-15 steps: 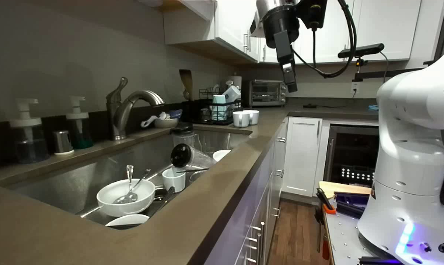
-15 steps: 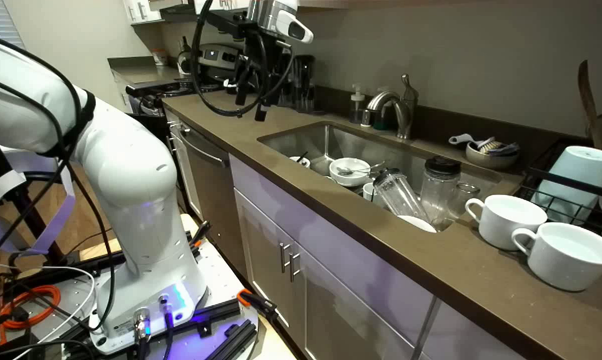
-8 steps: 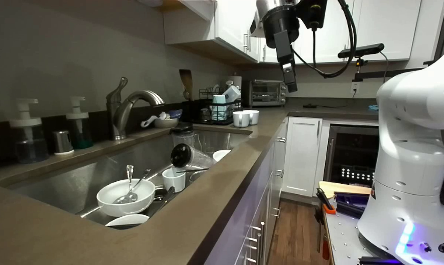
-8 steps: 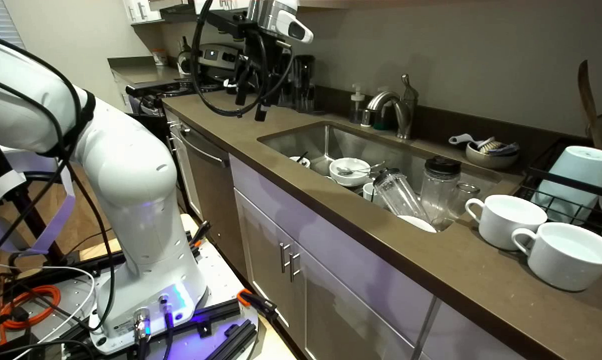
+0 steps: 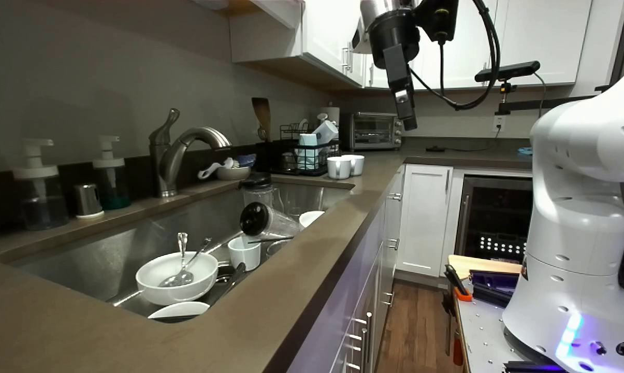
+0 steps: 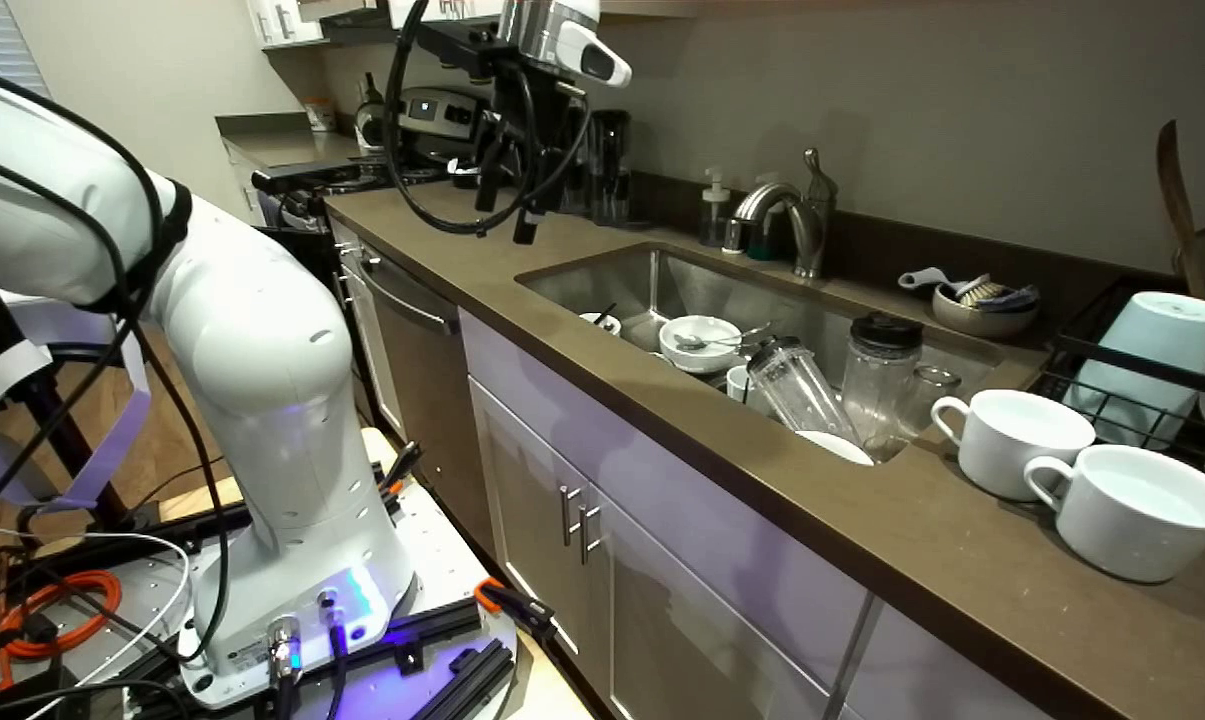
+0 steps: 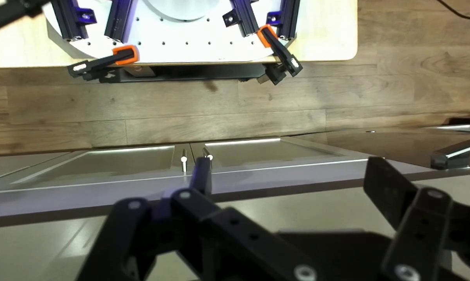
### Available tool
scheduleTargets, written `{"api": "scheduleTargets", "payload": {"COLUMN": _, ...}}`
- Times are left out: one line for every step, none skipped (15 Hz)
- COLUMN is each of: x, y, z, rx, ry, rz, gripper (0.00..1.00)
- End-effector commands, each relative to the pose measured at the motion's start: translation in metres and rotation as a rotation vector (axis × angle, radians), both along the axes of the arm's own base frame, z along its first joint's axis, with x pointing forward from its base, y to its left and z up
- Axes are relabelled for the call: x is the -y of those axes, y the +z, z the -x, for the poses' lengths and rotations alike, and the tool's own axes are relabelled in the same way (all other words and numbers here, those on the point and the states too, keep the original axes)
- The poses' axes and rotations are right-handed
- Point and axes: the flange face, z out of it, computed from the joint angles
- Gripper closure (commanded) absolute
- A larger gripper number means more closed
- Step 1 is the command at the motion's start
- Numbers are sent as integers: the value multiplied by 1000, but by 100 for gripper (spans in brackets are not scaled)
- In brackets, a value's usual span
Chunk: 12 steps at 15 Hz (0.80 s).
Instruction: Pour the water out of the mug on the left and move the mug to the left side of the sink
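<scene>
Brown countertop (image 6: pixel 942 550) is going all around the sink (image 6: pixel 722 290), and a white bowl (image 5: pixel 172 295) and a tipped clear jar (image 6: pixel 800 390) are sitting inside it. Just past one short end of the sink, the mug on the left (image 6: pixel 1007 455) is standing upright on the countertop. Another white mug (image 6: pixel 1142 525) is standing close by it, a bit farther from the sink, and I'm not seeing if the two are touching. I'm not seeing if water is hiding in the mug on the left either. High up in front of the sink, the gripper (image 7: pixel 289 175) is hanging well away from both mugs. Its two fingers (image 7: pixel 391 191) are standing wide apart, and nothing is sitting between them.

So I'm guessing only the first step is happening: getting to the mug. Next, the gripper should be going over to the mugs' end of the sink, then coming down slowly and squeezing the mug without bumping its neighbor. After that, it should be lifting the mug straight up, tipping it over the sink, and setting it down past the sink's opposite end.
</scene>
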Motion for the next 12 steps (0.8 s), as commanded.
{"api": "scheduleTargets", "payload": {"x": 25, "y": -8, "z": -10, "rx": 15, "ry": -83, "rz": 14, "gripper": 0}}
{"api": "scheduleTargets", "payload": {"x": 33, "y": -10, "z": -14, "rx": 37, "ry": -117, "rz": 33, "gripper": 0}}
{"api": "scheduleTargets", "payload": {"x": 42, "y": -12, "z": -17, "rx": 49, "ry": -148, "rz": 38, "gripper": 0}}
{"api": "scheduleTargets", "payload": {"x": 52, "y": -15, "z": -21, "rx": 66, "ry": -180, "rz": 51, "gripper": 0}}
{"api": "scheduleTargets", "payload": {"x": 61, "y": -19, "z": -25, "rx": 82, "ry": -213, "rz": 63, "gripper": 0}}
{"api": "scheduleTargets", "payload": {"x": 70, "y": -22, "z": -28, "rx": 96, "ry": -247, "rz": 79, "gripper": 0}}
{"api": "scheduleTargets", "payload": {"x": 80, "y": -27, "z": -31, "rx": 101, "ry": -287, "rz": 101, "gripper": 0}}
{"api": "scheduleTargets", "payload": {"x": 90, "y": -31, "z": -34, "rx": 106, "ry": -330, "rz": 121, "gripper": 0}}
{"api": "scheduleTargets", "payload": {"x": 101, "y": -36, "z": -36, "rx": 107, "ry": -373, "rz": 146, "gripper": 0}}
{"api": "scheduleTargets", "payload": {"x": 110, "y": -40, "z": -39, "rx": 111, "ry": -417, "rz": 173, "gripper": 0}}
{"api": "scheduleTargets", "payload": {"x": 122, "y": -45, "z": -42, "rx": 112, "ry": -472, "rz": 196, "gripper": 0}}
{"api": "scheduleTargets", "payload": {"x": 132, "y": -49, "z": -45, "rx": 108, "ry": -525, "rz": 207, "gripper": 0}}
